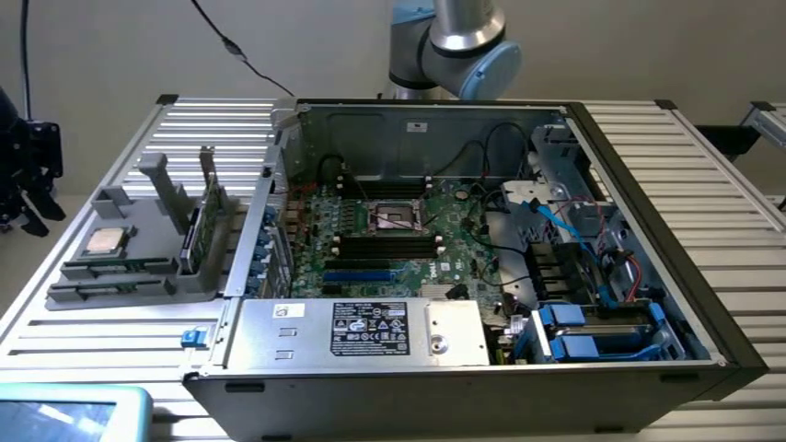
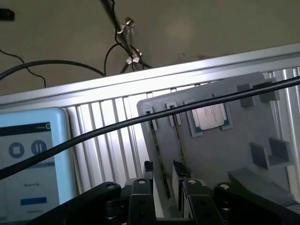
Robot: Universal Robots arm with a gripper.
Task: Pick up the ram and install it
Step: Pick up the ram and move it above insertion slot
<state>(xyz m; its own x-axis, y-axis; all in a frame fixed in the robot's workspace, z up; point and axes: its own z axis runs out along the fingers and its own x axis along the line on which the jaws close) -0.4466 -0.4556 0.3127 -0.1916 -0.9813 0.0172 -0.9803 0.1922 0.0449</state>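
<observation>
A black cable (image 2: 234,96) is crossing my wrist view. Two thin boards are standing edge-on there, and I cannot tell them apart. My tool (image 2: 168,199) is hanging close to them, fingers spread, gripping nothing. In the exterior view, two long green ram sticks are standing upright in the grey plastic holder (image 1: 142,214) on the exterior view's left. My arm (image 1: 448,41) is being cut off at the left.

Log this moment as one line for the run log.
gripper: open, empty, at grey holder | ram: upright in holder, not picked | motherboard slots: empty
</observation>
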